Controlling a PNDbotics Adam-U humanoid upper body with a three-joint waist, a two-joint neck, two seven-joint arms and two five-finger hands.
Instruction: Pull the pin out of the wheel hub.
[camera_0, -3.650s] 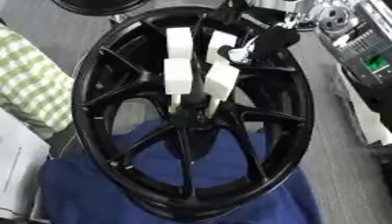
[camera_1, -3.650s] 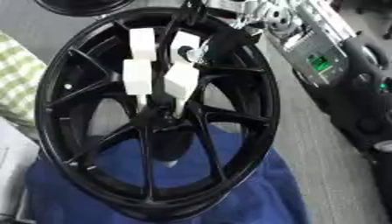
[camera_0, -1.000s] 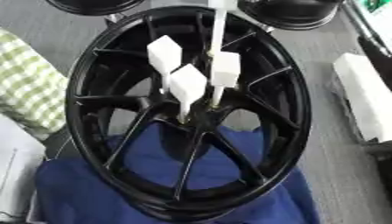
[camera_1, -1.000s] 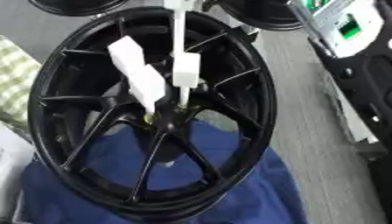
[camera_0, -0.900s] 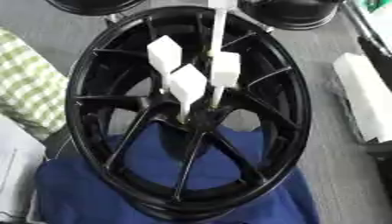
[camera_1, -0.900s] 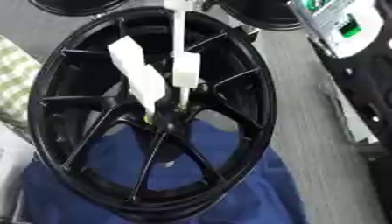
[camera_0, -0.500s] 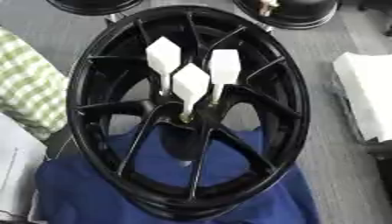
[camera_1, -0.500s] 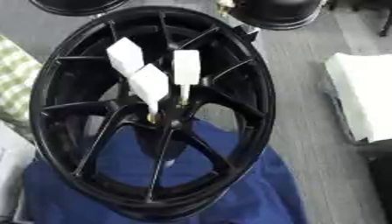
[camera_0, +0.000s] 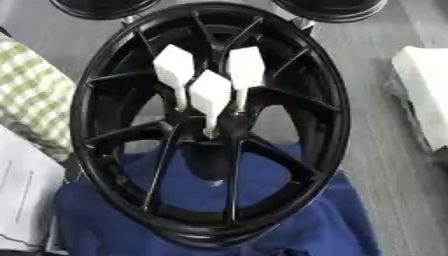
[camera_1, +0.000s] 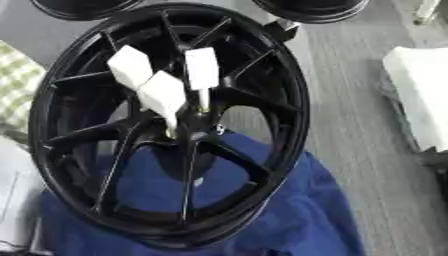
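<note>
Currently no robot hand visible, so finger state unknown. Blue cloth (camera_0: 289, 220) nearest, under black wheel hub (camera_0: 332, 125). Three white-headed pins (camera_0: 210, 95) stand in hub centre, close together. White block (camera_1: 420, 95) right; checked fabric (camera_0: 31, 95) left; dark rims (camera_0: 328, 7) far.

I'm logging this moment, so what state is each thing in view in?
Wheel hub: black, lying on the blue cloth.
Three white-headed pins: standing upright in the hub centre, none being held.
Blue cloth: rumpled under the hub's near side.
Robot hands: neither in view.
</note>
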